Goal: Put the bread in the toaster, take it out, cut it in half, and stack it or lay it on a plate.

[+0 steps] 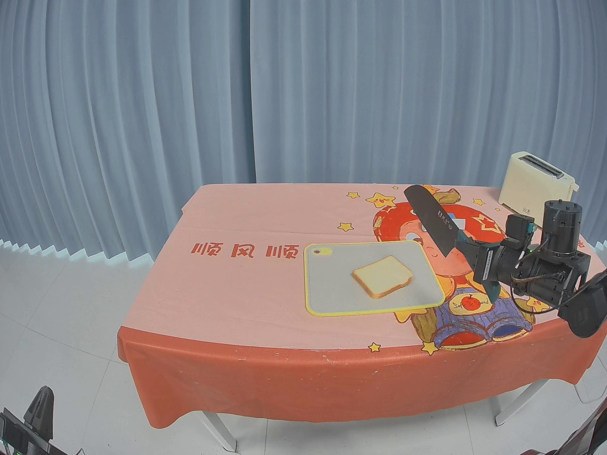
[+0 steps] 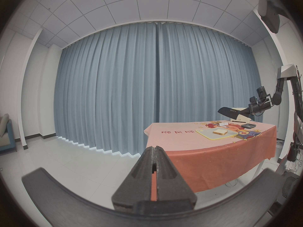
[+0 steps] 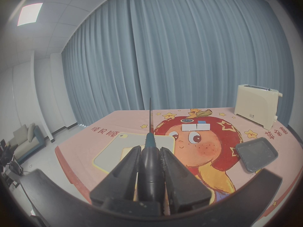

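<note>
A slice of bread (image 1: 382, 276) lies flat on the grey, yellow-edged cutting board (image 1: 329, 285) on the table's right half. My right gripper (image 1: 473, 251) hovers just right of the board, shut on the handle of a black knife (image 1: 433, 219) whose blade points up and away over the board's far right corner. From the wrist, the knife (image 3: 150, 117) is edge-on between my right gripper (image 3: 150, 150)'s fingers. The cream toaster (image 1: 536, 184) stands at the far right corner with nothing sticking out of its slot. My left gripper (image 2: 153, 150) hangs shut and empty, low and well left of the table.
A dark square tray (image 3: 256, 153) lies on the cloth between the toaster (image 3: 257, 104) and the table's front right edge. Two small white tags (image 3: 195, 127) rest on the cartoon print. The left half of the pink cloth (image 1: 234, 285) is bare.
</note>
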